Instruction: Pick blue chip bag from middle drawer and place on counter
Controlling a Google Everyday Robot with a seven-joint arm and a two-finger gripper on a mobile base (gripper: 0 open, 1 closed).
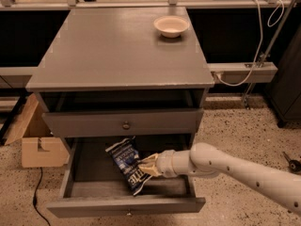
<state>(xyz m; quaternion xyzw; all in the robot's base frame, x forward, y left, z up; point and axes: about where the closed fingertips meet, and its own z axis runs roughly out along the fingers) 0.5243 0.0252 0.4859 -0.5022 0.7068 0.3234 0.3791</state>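
Observation:
The blue chip bag [125, 162] lies in the open middle drawer [84, 187], near its middle, slanting from back left to front right. My gripper [145, 167] reaches in from the right on a white arm and sits at the bag's lower right part, its tan fingers closed on the bag's edge. The counter [108, 51] is the flat grey top of the cabinet, above. The upper grey drawer [122, 124] with a round knob is pushed in just above the open one.
A small white bowl [171, 26] stands at the counter's back right. A cardboard box [37, 145] sits on the floor left of the cabinet. A white cable tray with cords [244, 72] runs along the right. A black cord lies on the floor at the left.

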